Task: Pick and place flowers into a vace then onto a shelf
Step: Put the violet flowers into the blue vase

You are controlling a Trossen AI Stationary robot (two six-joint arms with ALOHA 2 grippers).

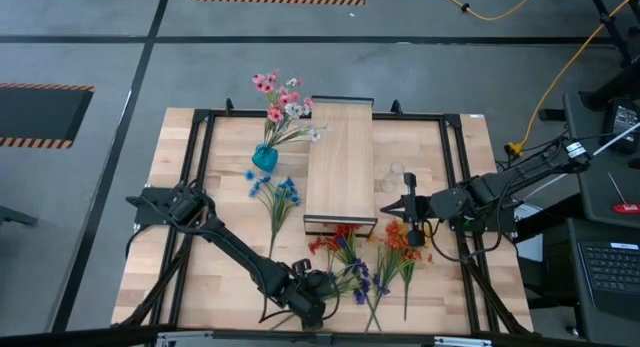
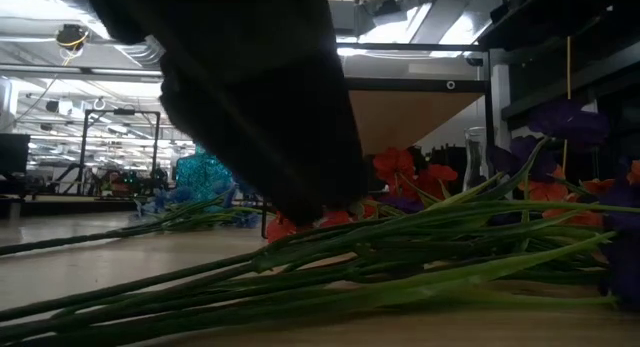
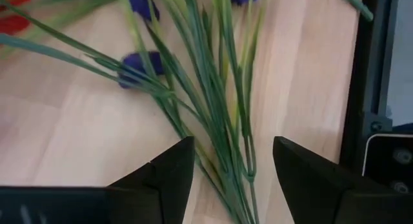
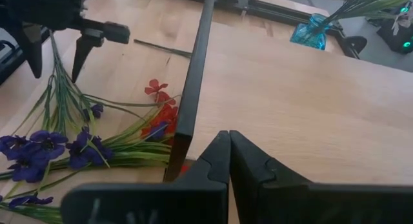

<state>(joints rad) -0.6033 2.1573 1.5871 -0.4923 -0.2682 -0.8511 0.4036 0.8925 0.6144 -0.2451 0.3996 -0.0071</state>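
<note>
Purple flowers [image 1: 358, 275] lie on the wooden table near its front edge, their green stems [image 3: 213, 101] flat on the wood. My left gripper [image 3: 232, 179] is open, pointing steeply down, one finger on either side of these stems without touching them; it also shows in the right wrist view [image 4: 57, 56]. Red and orange flowers [image 1: 400, 242] lie beside them. Blue flowers [image 1: 275, 192] lie farther back. A teal vase [image 1: 265, 157] holds pink and white flowers [image 1: 285, 102]. The shelf [image 1: 340, 162] stands mid-table. My right gripper [image 4: 229, 153] waits shut at the shelf's right side [image 1: 410, 209].
Black frame rails [image 1: 455, 177] run along the table's sides and front [image 3: 371, 69]. Clear glass pieces [image 1: 393, 177] stand right of the shelf. In the low view my left arm [image 2: 260, 97] blocks much of the scene above the stems [image 2: 400, 252].
</note>
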